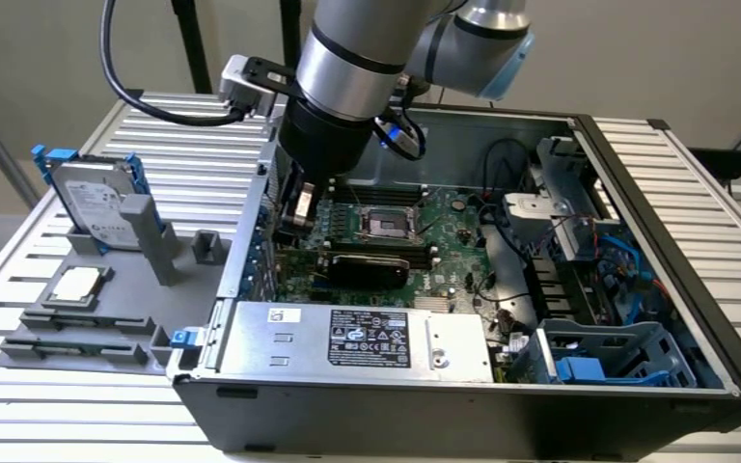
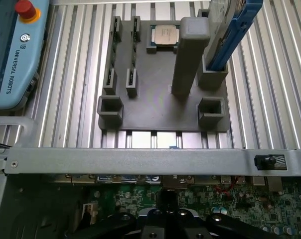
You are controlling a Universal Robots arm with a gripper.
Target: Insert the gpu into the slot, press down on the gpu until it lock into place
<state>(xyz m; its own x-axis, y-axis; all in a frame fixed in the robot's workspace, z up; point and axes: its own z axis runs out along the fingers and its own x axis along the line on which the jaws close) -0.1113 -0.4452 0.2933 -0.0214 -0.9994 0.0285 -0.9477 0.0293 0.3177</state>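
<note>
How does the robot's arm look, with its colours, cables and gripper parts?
The arm is a thick silver-grey metal tube with a black band and a pale blue joint cap. Its lowest section is black. A thick black cable loops to a grey box near the wrist. In the wrist view the gripper shows black linkages with silver bolts.

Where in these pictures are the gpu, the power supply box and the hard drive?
gpu point(image 1: 368, 267): exterior view, on its black shroud, lying across the motherboard.
power supply box point(image 1: 281, 338): exterior view, on its bare silver top beside the label.
hard drive point(image 1: 97, 207): exterior view, on its grey face, standing in the holder.
</note>
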